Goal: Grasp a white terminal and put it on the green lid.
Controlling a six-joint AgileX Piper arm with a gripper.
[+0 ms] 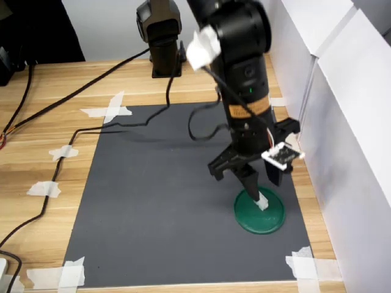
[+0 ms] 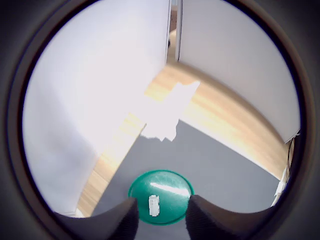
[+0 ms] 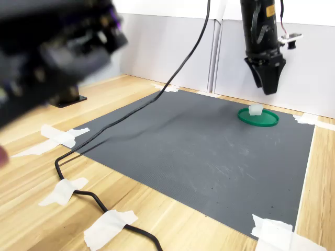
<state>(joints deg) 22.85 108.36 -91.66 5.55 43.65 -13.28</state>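
Gripper [image 2: 160, 220] jaws stand apart above the green lid [image 2: 172, 200]; the white terminal [image 2: 154, 205] lies on it, so placement looks done.

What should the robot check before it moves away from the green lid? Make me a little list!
1. Is the white terminal on the green lid? Ok: all three views show it resting on the disc.
2. Has the pincer let go? Ok: in the wrist view its fingers stand apart on either side of the terminal, not touching it.
3. Is the pincer lifted clear? Ok: the second exterior view shows the pincer above the terminal with a gap.
4. Is the lid fully on the grey mat? Ok: in the first exterior view the lid lies inside the mat's edge.
5. Is the terminal upright or on its side? Cannot tell: too small.
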